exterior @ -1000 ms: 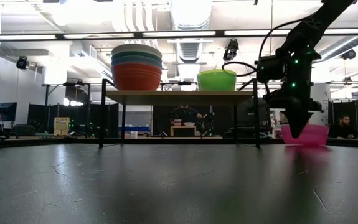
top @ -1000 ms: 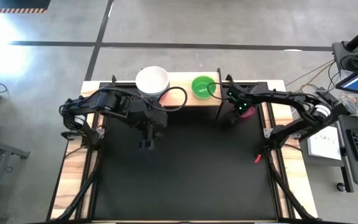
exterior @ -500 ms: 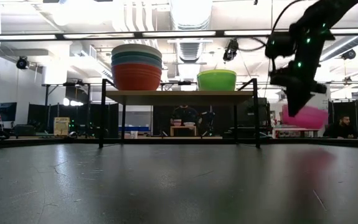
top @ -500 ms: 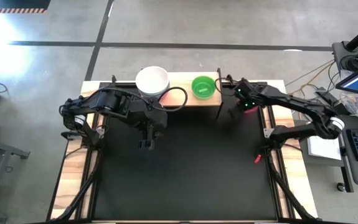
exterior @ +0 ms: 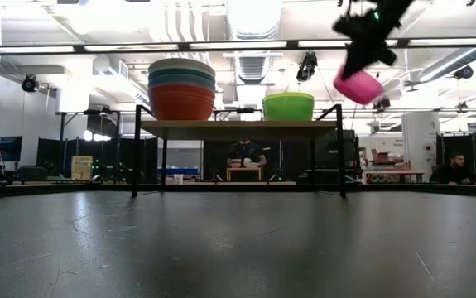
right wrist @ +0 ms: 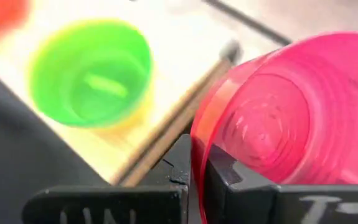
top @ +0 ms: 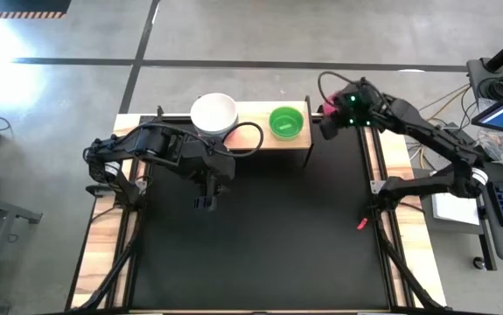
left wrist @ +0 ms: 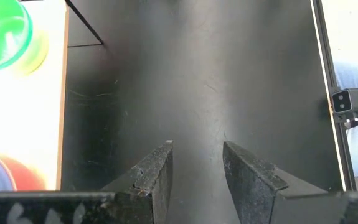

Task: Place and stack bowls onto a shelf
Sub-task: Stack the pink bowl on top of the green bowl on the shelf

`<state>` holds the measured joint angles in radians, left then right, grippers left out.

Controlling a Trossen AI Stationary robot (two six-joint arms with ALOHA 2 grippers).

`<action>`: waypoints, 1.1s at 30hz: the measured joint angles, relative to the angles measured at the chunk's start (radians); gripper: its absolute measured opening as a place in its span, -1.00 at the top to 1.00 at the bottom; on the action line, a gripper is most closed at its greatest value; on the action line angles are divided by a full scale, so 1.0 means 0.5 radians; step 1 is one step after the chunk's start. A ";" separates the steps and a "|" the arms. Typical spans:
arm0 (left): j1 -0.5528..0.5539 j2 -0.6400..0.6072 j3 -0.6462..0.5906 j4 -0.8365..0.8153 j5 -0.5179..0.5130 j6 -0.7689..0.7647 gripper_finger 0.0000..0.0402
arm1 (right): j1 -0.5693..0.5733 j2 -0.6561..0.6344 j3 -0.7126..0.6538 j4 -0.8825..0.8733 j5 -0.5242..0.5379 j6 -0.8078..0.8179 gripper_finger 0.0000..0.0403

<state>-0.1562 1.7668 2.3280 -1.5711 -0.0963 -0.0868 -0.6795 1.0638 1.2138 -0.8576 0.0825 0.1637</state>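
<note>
The right pincer (exterior: 360,60) is clenched on the rim of the pink bowl (exterior: 358,86), which is held tilted in the air at the upper right of the low view, above and just to the right of the shelf (exterior: 238,128). In the high view this pincer (top: 328,122) is seen just off the shelf's right end. On the shelf, the green bowl (exterior: 288,106) stands toward the right, with a yellow rim showing under it in the right wrist view, and the stack of larger bowls (exterior: 181,89), cream white on top and red at the bottom, stands to the left.

To be done well, the pink bowl should be levelled, carried left until centred over the green bowl, then lowered into it before the grip is released; the shelf's corner post should be cleared.

Compared with a second ago, the pink bowl has been lifted from bench height at the lower right to above shelf level, and the right arm has swung toward the upper edge of the high view.

The left pincer (top: 204,203) is held released over the black bench (top: 260,245), unchanged.
</note>
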 joint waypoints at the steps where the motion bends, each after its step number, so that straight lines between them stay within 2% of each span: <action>1: 0.000 0.000 0.000 0.000 -0.001 0.000 0.39 | 0.038 0.022 0.062 0.002 0.000 -0.016 0.96; 4: 0.000 0.000 0.000 0.000 -0.002 0.000 0.39 | 0.167 0.106 0.203 0.005 -0.001 -0.072 0.96; 10: 0.000 0.000 0.000 0.000 -0.002 0.000 0.39 | 0.491 0.320 0.310 0.013 0.036 -0.248 0.96; 16: 0.000 0.000 0.000 0.000 -0.003 -0.016 0.39 | 0.730 0.458 0.391 0.079 0.531 -0.412 0.96; 21: 0.000 0.000 0.000 0.000 -0.003 -0.016 0.39 | 0.790 0.546 0.405 0.179 0.432 -0.431 0.96; 33: 0.000 -0.001 0.000 0.000 -0.002 -0.016 0.39 | 0.796 0.727 0.401 0.283 0.428 -0.588 0.96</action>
<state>-0.1562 1.7664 2.3280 -1.5711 -0.0975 -0.0948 -0.2813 1.4273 1.4143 -0.7163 0.2967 -0.1305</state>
